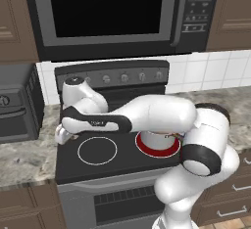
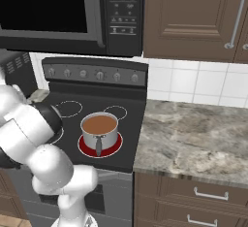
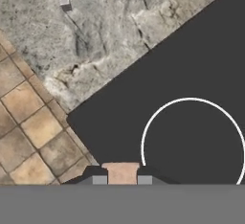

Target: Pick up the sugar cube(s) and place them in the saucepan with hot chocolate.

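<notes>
My gripper [image 3: 121, 179] is shut on a small tan sugar cube [image 3: 120, 172], held between the two dark fingertips above the front left corner of the black stove top [image 3: 191, 65]. A second tiny pale sugar cube [image 3: 63, 0] lies on the granite counter [image 3: 86, 41] left of the stove. The saucepan [image 2: 99, 126], silver with brown hot chocolate and a dark handle pointing forward, sits on a glowing red burner [image 2: 114, 148]. In the left base view my hand [image 1: 62, 134] hangs over the stove's left edge, and my arm hides most of the saucepan [image 1: 157, 139].
A white-ringed burner [image 3: 191, 146] lies just beside the gripper. A dark toaster oven [image 1: 17, 103] stands on the left counter, and a microwave [image 1: 108, 12] hangs above the stove. Tiled floor [image 3: 28, 137] shows past the counter edge. Granite counter [image 2: 193, 134] extends right of the stove.
</notes>
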